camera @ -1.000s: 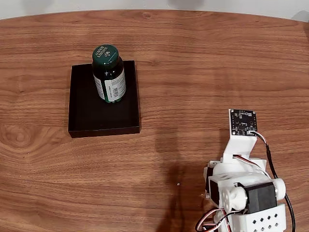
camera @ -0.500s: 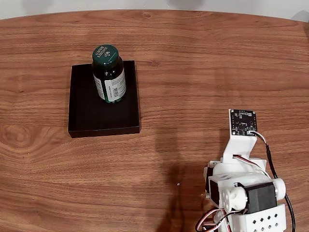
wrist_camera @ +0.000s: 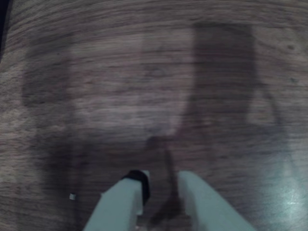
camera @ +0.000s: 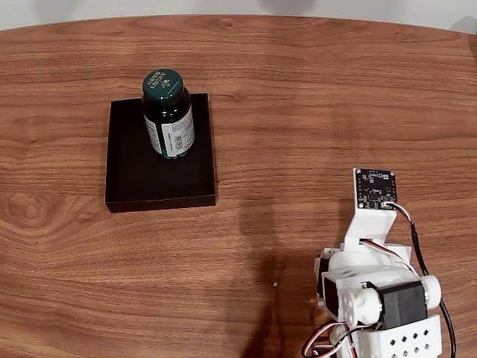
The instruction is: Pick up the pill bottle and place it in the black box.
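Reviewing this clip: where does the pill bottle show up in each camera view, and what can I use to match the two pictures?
Fixed view: the pill bottle stands upright in the black box, near its upper right corner, in the upper left of the picture.
Wrist view: the bottle is not in this picture; the tool enters from the bottom edge over bare wood.
Shared landmark: the wooden table, with its grain in both views.

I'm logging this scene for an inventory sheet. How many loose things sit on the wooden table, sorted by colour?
Dark green: 1, the small dark green cylindrical pill bottle, standing upright inside the tray.
Black: 1, the shallow rectangular matte black box.
Total: 2.
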